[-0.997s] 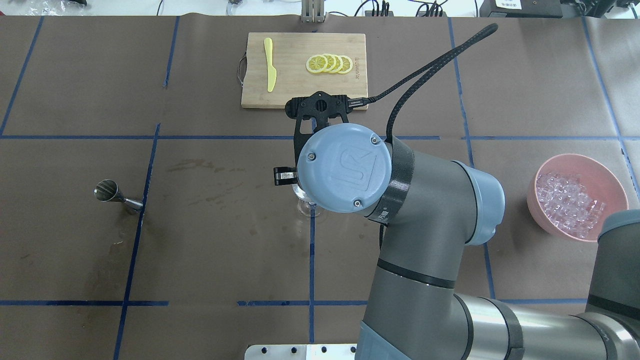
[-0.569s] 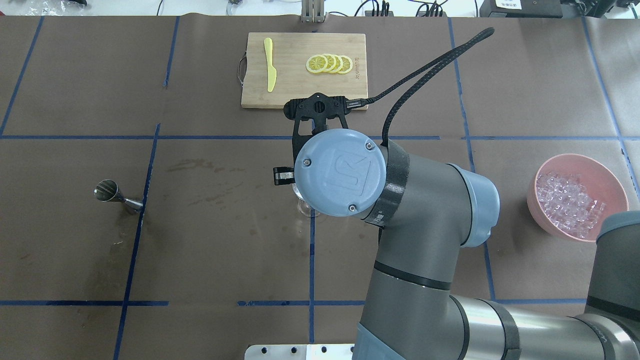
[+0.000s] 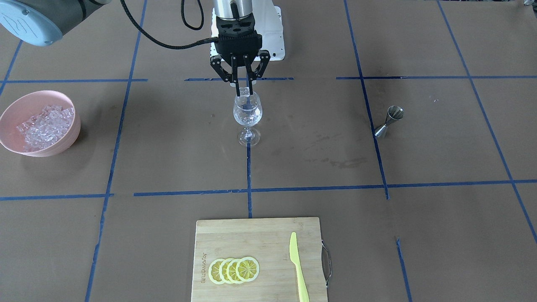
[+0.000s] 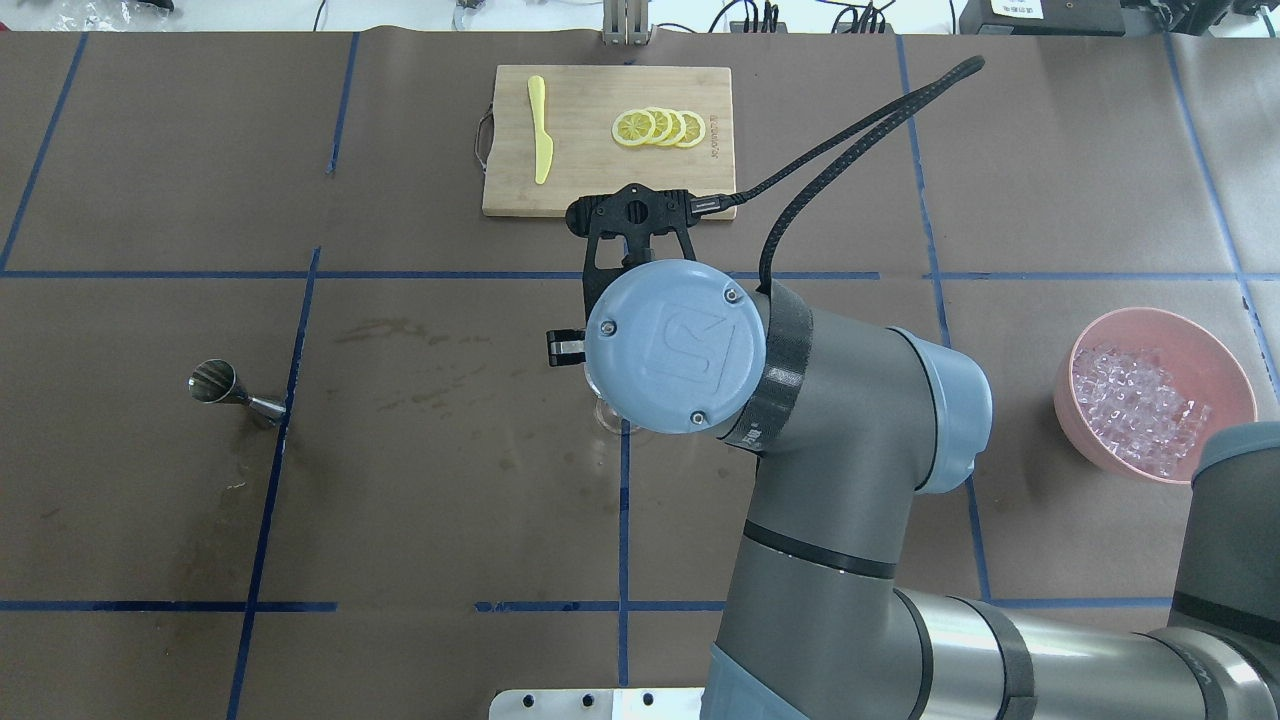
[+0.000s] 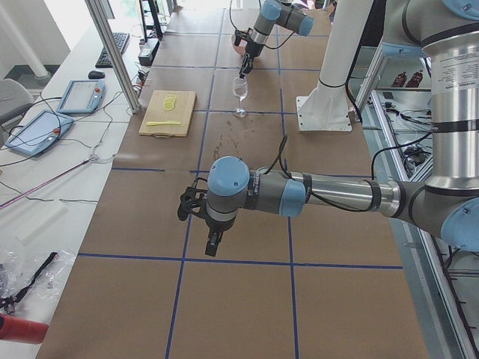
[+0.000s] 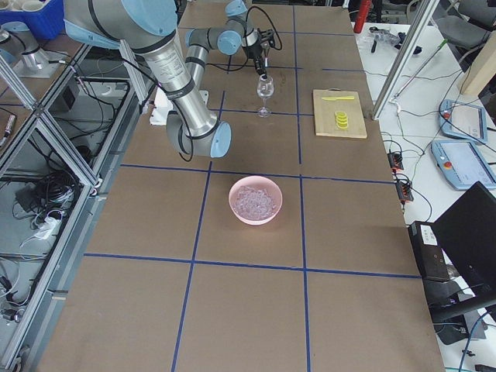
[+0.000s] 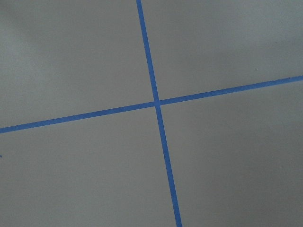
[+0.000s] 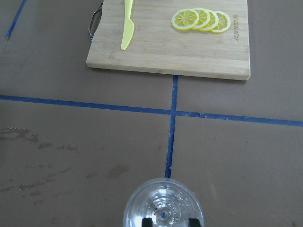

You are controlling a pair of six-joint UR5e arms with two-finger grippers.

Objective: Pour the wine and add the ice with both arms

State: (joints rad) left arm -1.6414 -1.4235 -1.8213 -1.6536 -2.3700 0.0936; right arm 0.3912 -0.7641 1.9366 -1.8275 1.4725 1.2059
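Found right tool (image 3: 244, 91) above wine glass (image 3: 247, 114), pinched on one ice cube (image 3: 241, 90) (clear); cannot tell left tool's opening.

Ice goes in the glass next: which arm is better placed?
Right. The right gripper hangs just above the wine glass, and the pink bowl of ice sits on its side; the left arm is far off.

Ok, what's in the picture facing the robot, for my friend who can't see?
A black robot pincer points down at the rim of a clear wine glass in the middle. A pink bowl of ice sits at the picture's left, a metal jigger at its right, and lemon slices and a yellow knife on a wooden board in front.
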